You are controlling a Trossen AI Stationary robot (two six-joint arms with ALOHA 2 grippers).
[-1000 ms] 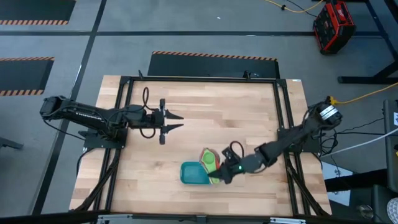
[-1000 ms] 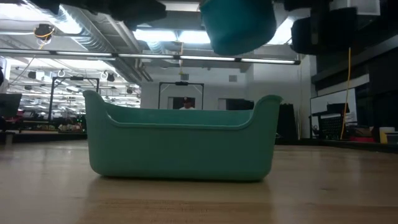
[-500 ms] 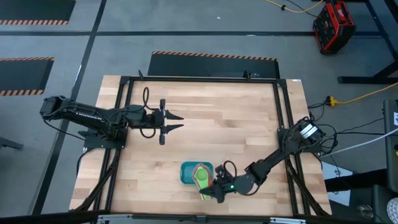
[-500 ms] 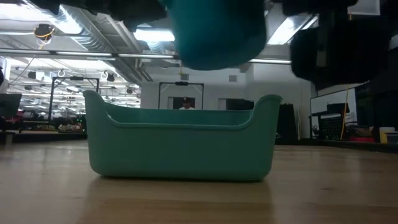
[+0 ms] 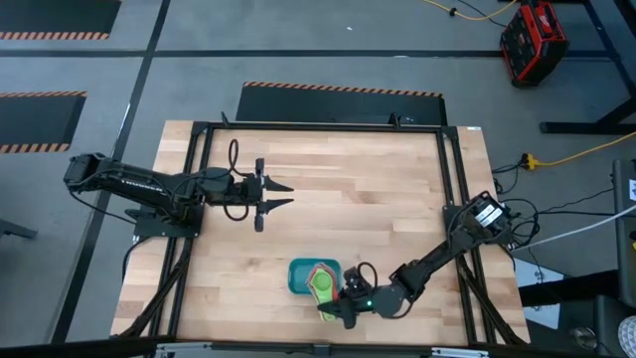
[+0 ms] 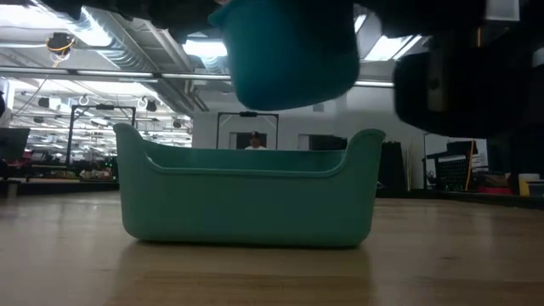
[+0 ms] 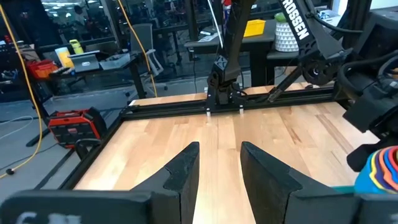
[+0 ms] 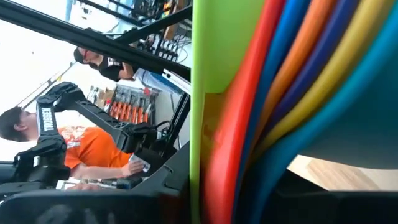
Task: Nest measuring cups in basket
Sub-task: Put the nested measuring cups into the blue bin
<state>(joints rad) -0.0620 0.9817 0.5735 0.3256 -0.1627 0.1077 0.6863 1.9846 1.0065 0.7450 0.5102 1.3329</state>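
Your right pincer (image 5: 343, 307) pinches the nested measuring cups (image 5: 322, 284) by their handles, so the stack hangs free above the basket (image 5: 301, 277), ready to lower in. Your left pincer (image 5: 282, 195) waits spread, well apart over the surface (image 5: 338, 189).

high: overhead, straight down on table (image 5: 328, 189) | low: tabletop level, close to basket (image 6: 246, 200), facing room | wrists: along fingers | high and low share basket
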